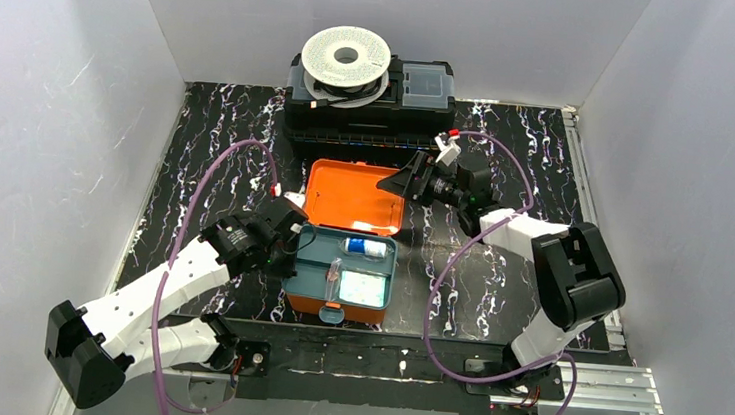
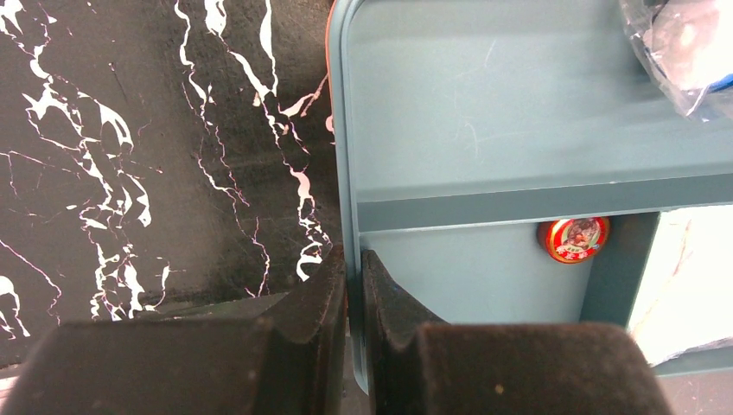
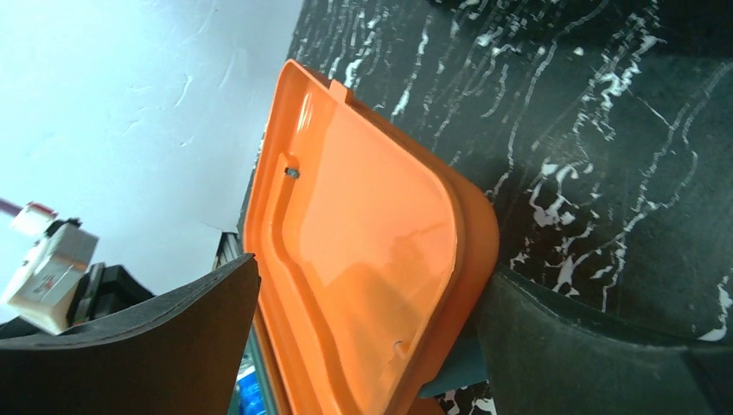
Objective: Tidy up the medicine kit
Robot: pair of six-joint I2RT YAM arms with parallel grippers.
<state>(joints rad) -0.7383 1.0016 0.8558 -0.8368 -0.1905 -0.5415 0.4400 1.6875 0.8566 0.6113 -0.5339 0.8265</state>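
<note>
Nearest the lens, your left end effector (image 2: 353,259) was pinched together on the left wall of the teal tray (image 2: 484,104). On the desk (image 1: 208,143), the medicine kit (image 1: 307,306) sat open near your arms' bases, its orange lid (image 3: 372,216) raised toward the back. Your right end effector (image 3: 372,277) stood apart, straddling the lid's corner (outer finger seemingly touching, inner one clear). A white packet (image 1: 363,288), a roll (image 1: 365,247) and a small red tin (image 2: 573,239) lay in the tray. You looked to be at the closing step: next, swing the lid forward while the left steadies the base.
</note>
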